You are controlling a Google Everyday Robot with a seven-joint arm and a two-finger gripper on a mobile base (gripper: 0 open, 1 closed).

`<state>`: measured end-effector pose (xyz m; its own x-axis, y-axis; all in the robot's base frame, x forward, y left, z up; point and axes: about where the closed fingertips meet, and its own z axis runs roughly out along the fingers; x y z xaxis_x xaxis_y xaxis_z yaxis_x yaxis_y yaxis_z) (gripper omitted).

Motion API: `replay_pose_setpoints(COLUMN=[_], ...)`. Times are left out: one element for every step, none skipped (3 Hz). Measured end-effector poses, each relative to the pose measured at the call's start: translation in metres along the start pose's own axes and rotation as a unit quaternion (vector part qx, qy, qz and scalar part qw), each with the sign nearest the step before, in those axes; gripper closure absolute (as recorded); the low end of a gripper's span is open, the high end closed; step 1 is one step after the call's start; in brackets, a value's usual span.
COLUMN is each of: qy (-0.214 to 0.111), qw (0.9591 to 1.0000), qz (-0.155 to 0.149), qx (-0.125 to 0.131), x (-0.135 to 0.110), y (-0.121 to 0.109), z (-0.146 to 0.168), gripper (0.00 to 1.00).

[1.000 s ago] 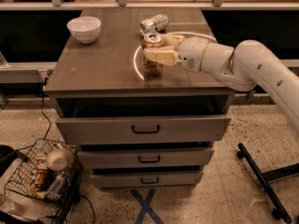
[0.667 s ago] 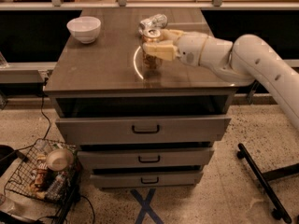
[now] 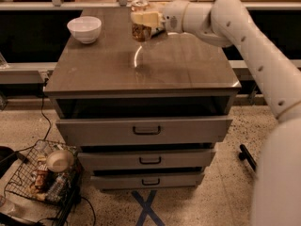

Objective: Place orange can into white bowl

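The orange can (image 3: pixel 140 31) has an orange-brown patterned body and a silver top. My gripper (image 3: pixel 144 19) is shut on it and holds it lifted above the back of the cabinet top. The white bowl (image 3: pixel 84 29) stands on the back left corner of the cabinet top, to the left of the can and apart from it. My white arm reaches in from the right.
The grey drawer cabinet (image 3: pixel 141 74) has three drawers with dark handles. A wire basket (image 3: pixel 42 178) with packets and a cup sits on the floor at lower left. Black shelving runs behind the cabinet. A blue tape cross (image 3: pixel 148 208) marks the floor.
The gripper has lifted the orange can off the cabinet top and carried it up and leftward. The silver-white can that lay behind it is now mostly hidden.
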<state>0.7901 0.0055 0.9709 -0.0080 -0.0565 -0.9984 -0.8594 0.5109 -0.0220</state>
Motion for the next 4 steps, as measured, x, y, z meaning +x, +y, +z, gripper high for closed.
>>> replay_pose_setpoints(qy=[0.018,0.016,-0.006,-0.025], qw=[0.9995,0.9992,0.9996,0.9994], qz=[0.025,0.036,0.028,0.025], qx=[-0.006,-0.009,0.000,-0.005], x=[-0.002,-0.014,-0.044,-0.061], y=[-0.020,-0.031,-0.039,-0.034], z=[0.054,0.092,0.105,0.131], gripper=[1.00,1.00,1.00,1.00])
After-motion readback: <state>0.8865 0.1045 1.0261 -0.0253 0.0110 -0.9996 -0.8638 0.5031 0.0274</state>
